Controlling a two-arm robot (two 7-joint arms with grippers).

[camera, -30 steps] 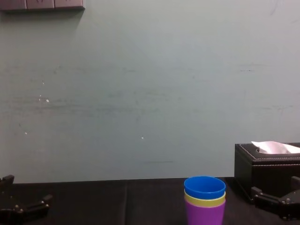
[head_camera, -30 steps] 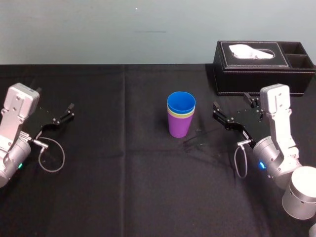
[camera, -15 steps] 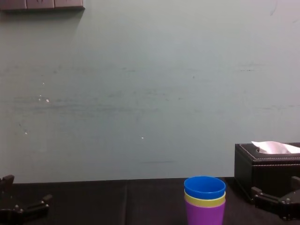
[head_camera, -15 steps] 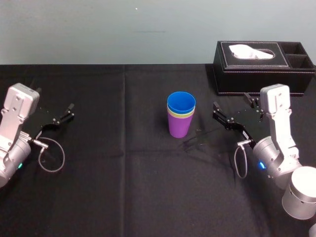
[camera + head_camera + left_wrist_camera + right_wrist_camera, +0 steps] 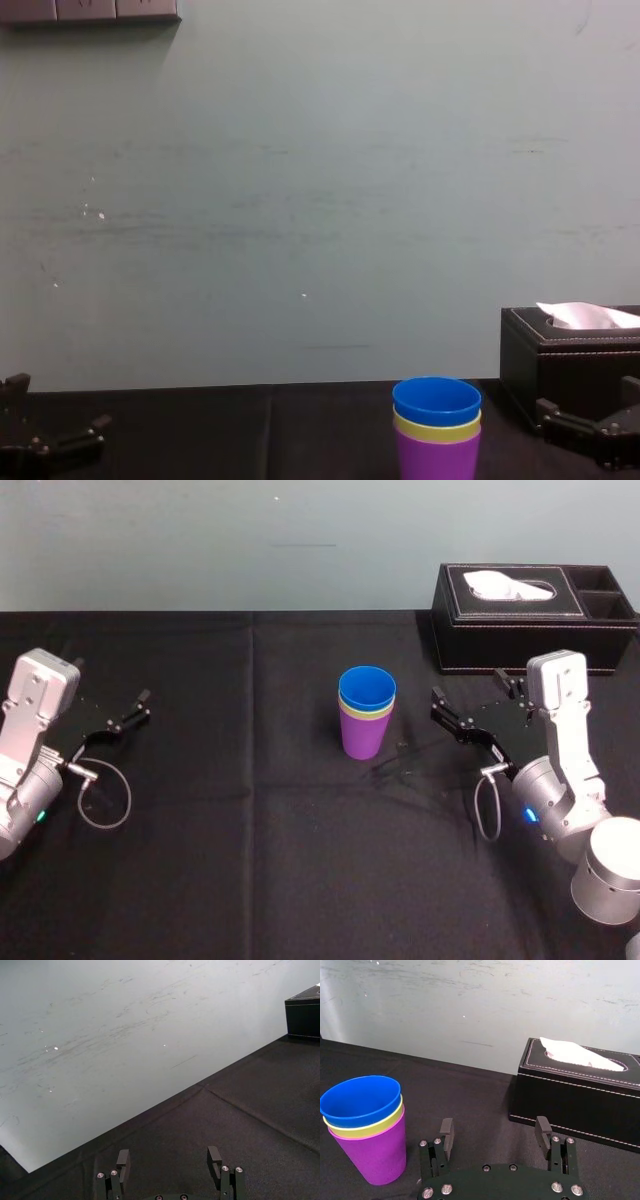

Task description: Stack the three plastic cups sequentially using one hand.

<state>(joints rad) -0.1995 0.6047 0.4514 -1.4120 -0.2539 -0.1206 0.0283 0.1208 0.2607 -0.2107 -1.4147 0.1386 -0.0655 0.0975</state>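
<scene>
The three plastic cups stand nested in one upright stack at the middle of the black table: purple point(image 5: 361, 739) at the bottom, yellow-green point(image 5: 381, 715) in the middle, blue point(image 5: 367, 689) on top. In the right wrist view the stack point(image 5: 366, 1130) sits off to one side of the fingers. My right gripper point(image 5: 470, 692) hovers to the right of the stack, clear of it, open and empty point(image 5: 494, 1127). My left gripper point(image 5: 110, 685) rests at the far left, open with nothing between its fingers point(image 5: 168, 1154).
A black tissue box point(image 5: 530, 615) with a white tissue stands at the back right, behind my right gripper. Black cloth point(image 5: 250, 860) covers the table, and a pale wall runs along its far edge.
</scene>
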